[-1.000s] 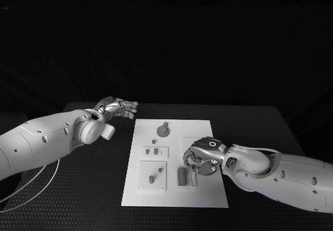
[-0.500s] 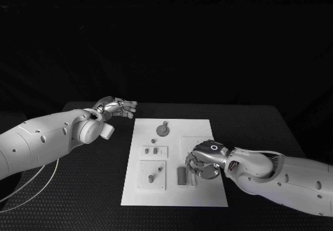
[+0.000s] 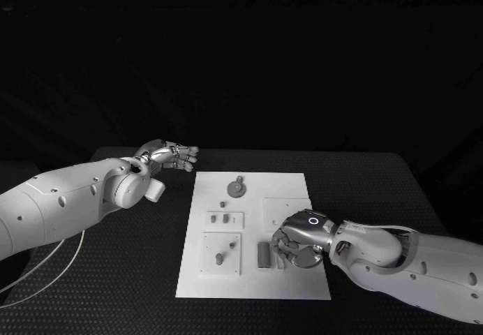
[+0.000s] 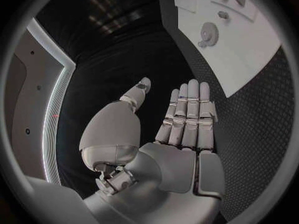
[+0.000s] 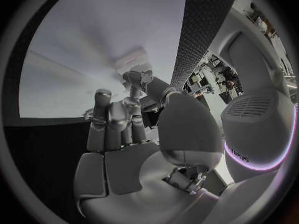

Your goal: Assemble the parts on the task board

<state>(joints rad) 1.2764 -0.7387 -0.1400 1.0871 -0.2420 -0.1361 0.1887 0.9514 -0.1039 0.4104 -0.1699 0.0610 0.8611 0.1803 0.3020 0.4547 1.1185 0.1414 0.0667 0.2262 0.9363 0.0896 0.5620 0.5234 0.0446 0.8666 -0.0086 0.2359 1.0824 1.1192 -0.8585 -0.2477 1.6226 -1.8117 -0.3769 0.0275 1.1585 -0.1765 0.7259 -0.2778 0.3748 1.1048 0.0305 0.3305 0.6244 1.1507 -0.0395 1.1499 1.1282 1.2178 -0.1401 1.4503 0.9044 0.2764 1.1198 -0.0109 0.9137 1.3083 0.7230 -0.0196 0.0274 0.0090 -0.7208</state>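
The white task board (image 3: pixel 252 209) lies in the middle of the table. A round grey gear-like part (image 3: pixel 236 188) sits near its far end, two small parts (image 3: pixel 225 220) lie below it, and a long grey bar (image 3: pixel 264 255) stands near the front. My right hand (image 3: pixel 298 244) hangs over the board just right of the bar, fingers curled down. In the right wrist view its fingertips (image 5: pixel 134 79) meet at a small pale piece (image 5: pixel 131 60); a grip is not clear. My left hand (image 3: pixel 171 155) hovers off the board's far left corner, fingers straight (image 4: pixel 187 114), holding nothing.
A square plate (image 3: pixel 221 252) with two small grey pieces sits on the board's front left. The left wrist view shows the gear (image 4: pixel 209 35) and the board (image 4: pixel 249 59) beyond the hand. Black table (image 3: pixel 131 251) surrounds the board. A white cable (image 3: pixel 50 272) curves at the left.
My right hand has slid toward the board's near edge, staying beside the grey bar and covering the small piece to its right. The left hand has stayed put.
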